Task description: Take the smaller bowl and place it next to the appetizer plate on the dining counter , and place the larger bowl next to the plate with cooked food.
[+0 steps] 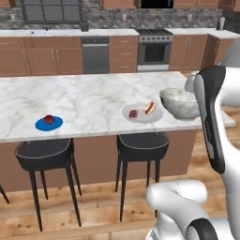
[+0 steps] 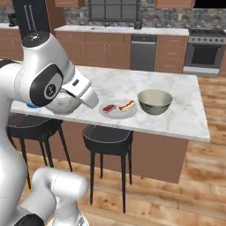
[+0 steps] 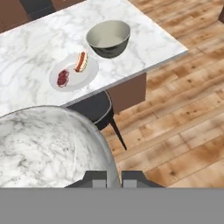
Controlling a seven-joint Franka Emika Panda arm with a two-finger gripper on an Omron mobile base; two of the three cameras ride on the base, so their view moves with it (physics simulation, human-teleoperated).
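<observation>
While the white arm reached over the long white grey-veined marble dining counter, its gripper was clamped nearly shut on the rim of the small pale whitish-grey marbled bowl, which sat large at seven o'clock in the hand view. In the left base view that smaller bowl appeared at three o'clock, partly behind the arm, just beside the small round white plate with reddish-brown pieces of food; whether it rested on the marble or hung just above it could not be told. In the right base view the wide deep bowl, cream inside and dark green-blue outside, stood upright on the counter just beside the white plate, at that plate's three o'clock. The small flat bright blue round plate with a red morsel at its centre lay at nine o'clock in the left base view, well apart from the white plate. Dark round stools stood under the counter's near edge.
</observation>
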